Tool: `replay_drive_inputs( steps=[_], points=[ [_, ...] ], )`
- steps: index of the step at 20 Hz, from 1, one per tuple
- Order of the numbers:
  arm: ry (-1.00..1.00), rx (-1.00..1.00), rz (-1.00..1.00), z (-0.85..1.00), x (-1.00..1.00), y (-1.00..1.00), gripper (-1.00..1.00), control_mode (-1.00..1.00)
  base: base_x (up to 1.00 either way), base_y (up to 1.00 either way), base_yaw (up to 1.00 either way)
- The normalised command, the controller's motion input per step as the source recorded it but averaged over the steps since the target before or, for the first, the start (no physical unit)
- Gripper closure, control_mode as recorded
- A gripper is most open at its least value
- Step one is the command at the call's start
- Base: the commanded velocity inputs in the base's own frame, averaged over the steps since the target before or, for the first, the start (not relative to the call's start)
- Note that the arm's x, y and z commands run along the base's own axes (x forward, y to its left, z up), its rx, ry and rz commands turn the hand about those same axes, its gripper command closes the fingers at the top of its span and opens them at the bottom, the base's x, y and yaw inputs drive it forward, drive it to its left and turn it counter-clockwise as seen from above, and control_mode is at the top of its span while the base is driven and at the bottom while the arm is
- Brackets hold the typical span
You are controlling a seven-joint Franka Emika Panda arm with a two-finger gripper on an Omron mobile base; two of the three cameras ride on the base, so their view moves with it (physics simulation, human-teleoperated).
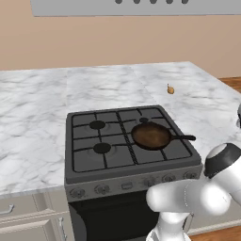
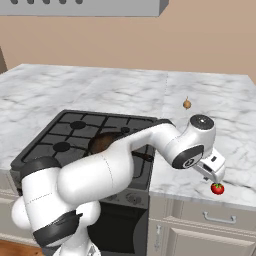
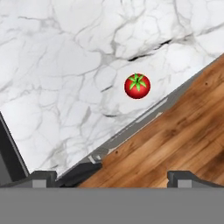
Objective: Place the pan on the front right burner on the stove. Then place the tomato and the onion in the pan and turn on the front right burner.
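A: Where are you standing in the task?

B: Your pan (image 1: 150,135) is sitting on the front right burner, seemingly empty. Your pincer (image 3: 113,176) is hovering released above the tomato (image 3: 137,85), near the table's (image 3: 57,74) front edge. You're needing to lower and clench. The onion (image 1: 170,89) is waiting toward the back edge.

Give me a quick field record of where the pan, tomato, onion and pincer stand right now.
pan: on the stove, front right burner, handle pointing right
tomato: on the marble counter right of the stove, near its front edge
onion: on the counter behind and right of the stove
pincer: open, empty, just above the tomato
done: pan placed
left: tomato, onion, burner knob
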Motion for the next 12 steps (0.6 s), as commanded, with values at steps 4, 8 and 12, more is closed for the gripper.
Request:
replay_drive_inputs(
  steps=[4, 8, 12],
  points=[
    [-0.01, 0.00, 0.00, -0.29, 0.00, 0.00, -1.00, -1.00, 0.00, 0.00, 0.00],
    [-0.01, 0.00, 0.00, -0.02, 0.01, -0.15, -1.00, -1.00, 0.00, 0.00, 0.00],
    [0.00, -0.04, 0.00, 0.00, 0.00, -0.30, -1.00, -1.00, 0.00, 0.00, 0.00]
  ],
)
